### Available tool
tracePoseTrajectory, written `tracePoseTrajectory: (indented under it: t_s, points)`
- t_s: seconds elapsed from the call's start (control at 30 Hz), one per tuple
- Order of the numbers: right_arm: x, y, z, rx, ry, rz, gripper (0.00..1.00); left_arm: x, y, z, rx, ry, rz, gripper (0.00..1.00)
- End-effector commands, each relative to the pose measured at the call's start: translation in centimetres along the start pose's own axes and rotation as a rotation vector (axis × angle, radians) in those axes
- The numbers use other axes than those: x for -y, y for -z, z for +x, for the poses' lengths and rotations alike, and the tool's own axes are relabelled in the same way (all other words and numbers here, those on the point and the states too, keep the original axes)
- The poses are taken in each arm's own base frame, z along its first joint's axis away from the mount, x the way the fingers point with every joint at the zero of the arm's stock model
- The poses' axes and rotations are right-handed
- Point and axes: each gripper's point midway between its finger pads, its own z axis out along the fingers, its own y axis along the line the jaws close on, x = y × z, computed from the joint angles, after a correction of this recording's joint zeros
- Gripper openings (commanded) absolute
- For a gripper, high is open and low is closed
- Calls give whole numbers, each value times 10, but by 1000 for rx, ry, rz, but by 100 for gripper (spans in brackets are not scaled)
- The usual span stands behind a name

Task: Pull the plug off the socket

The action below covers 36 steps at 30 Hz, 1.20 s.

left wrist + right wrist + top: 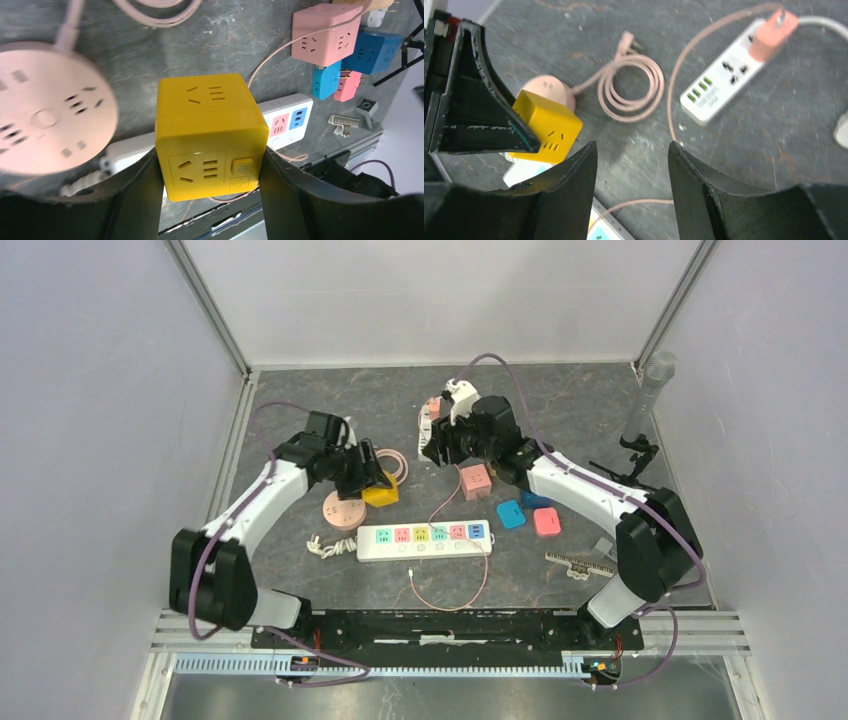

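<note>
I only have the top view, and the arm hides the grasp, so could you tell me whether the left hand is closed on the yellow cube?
Observer: Yes. The left wrist view shows the cube pressed between both fingers of the left hand.
Operator: Thank you. Is the right hand holding anything?
Observer: No. Its wrist view shows the right hand open, gripping nothing.
Operator: Does that view show a plug in a socket?
Observer: Yes, a pink plug sits in a white strip at its upper right.
</note>
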Motion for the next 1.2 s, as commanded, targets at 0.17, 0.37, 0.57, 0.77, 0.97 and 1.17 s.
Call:
tracePoseTrajectory:
  t_s: [0.17,0.37,0.57,0.77,0.97,1.17]
  points:
    - [34,29,41,-59,-16,121,59,51,-73,2,-77,112,173,55]
    - [41,32,47,-68,-28,138,61,19,-89,14,-92,106,35,76]
    - [50,36,38,-43,-21,183,65,11,-72,0,-25,57,-47,98]
    - [78,40,21,20,-18,350,73,11,-36,-23,91,3,-116,100]
    - [118,27,-1,81,-2,552,75,9,1,-38,223,-19,-159,100]
    - [130,-29,-20,95,22,538,81,7,24,-36,289,-17,-156,100]
